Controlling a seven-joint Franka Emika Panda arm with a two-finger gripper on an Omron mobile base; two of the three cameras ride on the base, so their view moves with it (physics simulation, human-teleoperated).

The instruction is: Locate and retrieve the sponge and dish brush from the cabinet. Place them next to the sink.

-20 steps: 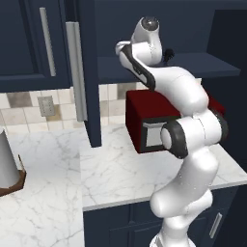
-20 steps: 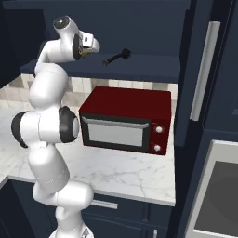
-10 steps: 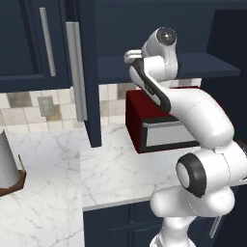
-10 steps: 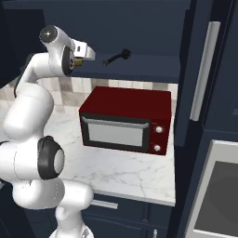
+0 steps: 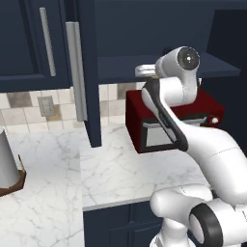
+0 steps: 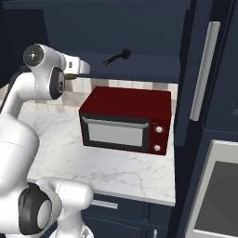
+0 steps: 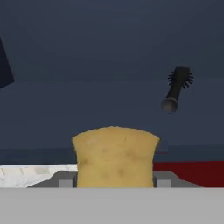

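Note:
The mustard-yellow sponge sits between my gripper's two fingertips, which are shut on its sides. My gripper hangs just in front of the open navy cabinet's shelf, above the left end of the microwave. From the left base view the hand is level with the shelf edge. The black dish brush lies on that shelf, to the right of my hand; in the hand view the dish brush is at the upper right, head up. The sink is out of view.
A red microwave stands on the marble counter under the shelf. The open cabinet door stands edge-on to the left, another door with a silver handle to the right. A grey roll on a wooden base stands far left.
The arm has swung its upper links round, and my hand with the sponge has come down and away from the brush, out toward the shelf's front edge.

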